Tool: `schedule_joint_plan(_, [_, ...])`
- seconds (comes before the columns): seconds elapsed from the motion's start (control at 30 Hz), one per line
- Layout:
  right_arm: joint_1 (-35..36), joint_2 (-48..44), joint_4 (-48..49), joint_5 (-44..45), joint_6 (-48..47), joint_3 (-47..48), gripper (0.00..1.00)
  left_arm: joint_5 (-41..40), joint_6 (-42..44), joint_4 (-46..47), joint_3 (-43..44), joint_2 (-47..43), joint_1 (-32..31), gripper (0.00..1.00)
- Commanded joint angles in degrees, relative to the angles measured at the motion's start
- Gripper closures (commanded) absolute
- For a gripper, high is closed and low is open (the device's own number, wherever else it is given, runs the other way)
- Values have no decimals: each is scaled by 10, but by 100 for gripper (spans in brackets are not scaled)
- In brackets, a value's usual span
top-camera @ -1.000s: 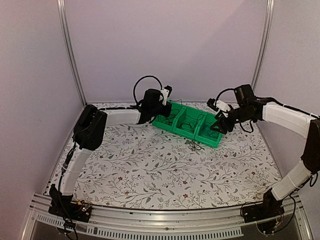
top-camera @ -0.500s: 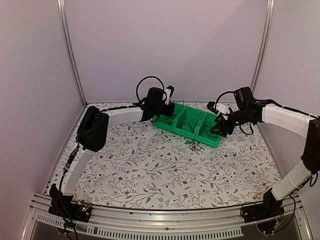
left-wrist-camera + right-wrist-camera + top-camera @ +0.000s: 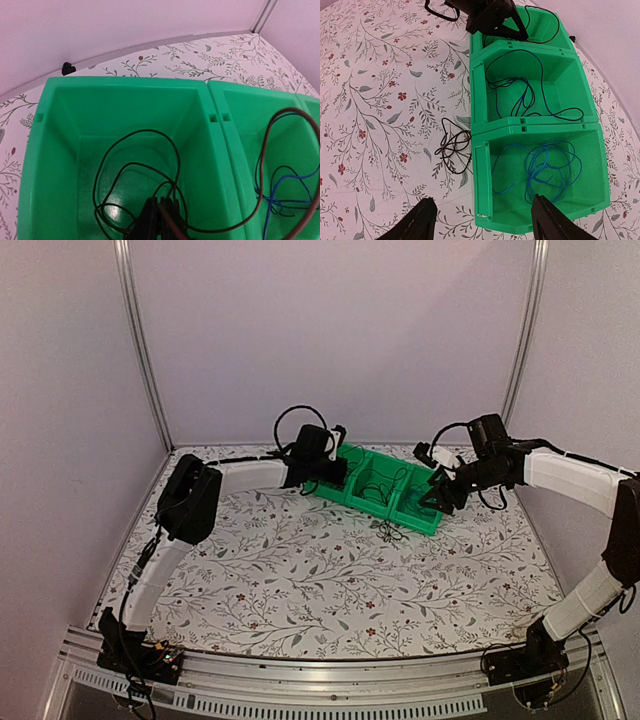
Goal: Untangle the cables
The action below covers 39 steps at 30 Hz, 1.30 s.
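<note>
Three joined green bins [image 3: 375, 487] stand at the back of the table. My left gripper [image 3: 163, 201] reaches down into the left bin [image 3: 45, 150] and is shut on the black cable [image 3: 139, 130] looped on its floor; a brown cable [image 3: 264, 147] runs from beside the fingers over the divider. The middle bin holds a dark blue cable [image 3: 520, 100], the right bin a lighter blue cable [image 3: 555, 165]. A small black and brown tangle of cables [image 3: 452, 147] lies on the table against the bins. My right gripper [image 3: 487, 222] hovers open above the right bin, holding nothing.
The bins [image 3: 535, 124] sit close to the back wall, and the left arm's gripper [image 3: 495, 15] fills the far bin. The flowered tablecloth [image 3: 300, 580] spreads in front of the bins. Metal posts and side walls [image 3: 140, 350] close in the table.
My left gripper has settled lower into the left bin. The right arm has barely moved and stays open.
</note>
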Motion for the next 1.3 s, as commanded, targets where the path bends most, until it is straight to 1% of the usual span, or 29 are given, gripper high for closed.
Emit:
schedule_joint_plan(0.0, [0,-5,4,-13,5,-2,31,-30,-23,-30,-14,-10,4,100])
schedule_joint_plan(0.03, [0,-5,4,-13,6,-2,31,-29,-28,-31,-18,-16,6,100])
schedule_joint_plan(0.17, [0,-10,2,-12,6,-3,31,-20,-37,-36,-44,-49,8,93])
schedule_joint_plan(0.23, [1,-13,2,-11,5,-4,31,-10,-35,-29,-73,-76,7,88])
schedule_joint_plan(0.27, [0,-14,2,-11,6,-4,31,-2,-32,-18,-91,-94,7,84])
schedule_joint_plan(0.3, [1,-15,2,-11,6,-4,31,-1,-27,-6,-114,-119,6,78])
schedule_joint_plan(0.43, [1,-13,2,-16,6,-4,31,-10,-9,21,-185,-178,3,64])
schedule_joint_plan(0.57, [1,-11,1,-20,6,-1,31,-8,7,5,-208,-206,3,58])
schedule_joint_plan(0.7, [1,-12,1,-20,6,-1,31,-7,24,-27,-216,-217,3,55])
schedule_joint_plan(0.83, [1,-14,3,-20,6,-6,31,-3,48,-27,-230,-222,3,54])
schedule_joint_plan(0.93, [1,-13,5,-20,6,-7,31,16,71,-38,-221,-216,3,53])
schedule_joint_plan(1.07, [1,-14,4,-20,6,-10,30,12,75,-55,-218,-222,-3,53])
schedule_joint_plan(1.13, [1,-15,3,-29,1,-16,31,4,86,-41,-247,-248,-16,53])
schedule_joint_plan(1.2, [2,-10,0,-50,-5,-22,32,-1,106,-6,-292,-283,-30,54])
schedule_joint_plan(1.27, [12,2,-2,-58,-11,-24,37,1,123,30,-349,-318,-50,55])
